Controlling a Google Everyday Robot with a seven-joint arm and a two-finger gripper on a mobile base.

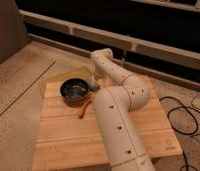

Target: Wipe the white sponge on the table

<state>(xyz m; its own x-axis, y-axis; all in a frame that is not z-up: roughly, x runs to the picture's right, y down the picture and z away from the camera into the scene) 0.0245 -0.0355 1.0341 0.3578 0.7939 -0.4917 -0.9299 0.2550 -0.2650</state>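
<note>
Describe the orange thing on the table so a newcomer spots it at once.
Start at the wooden table, then find the dark bowl near its far left corner, with the pincer at the bowl's right rim. Just in front of the bowl, beside the white arm, lies the only thin orange item.

Readable text: none.
table [68,135]: small faint mark near one front corner, illegible.
claw [95,86]: just beside the dark bowl [74,90].
</note>
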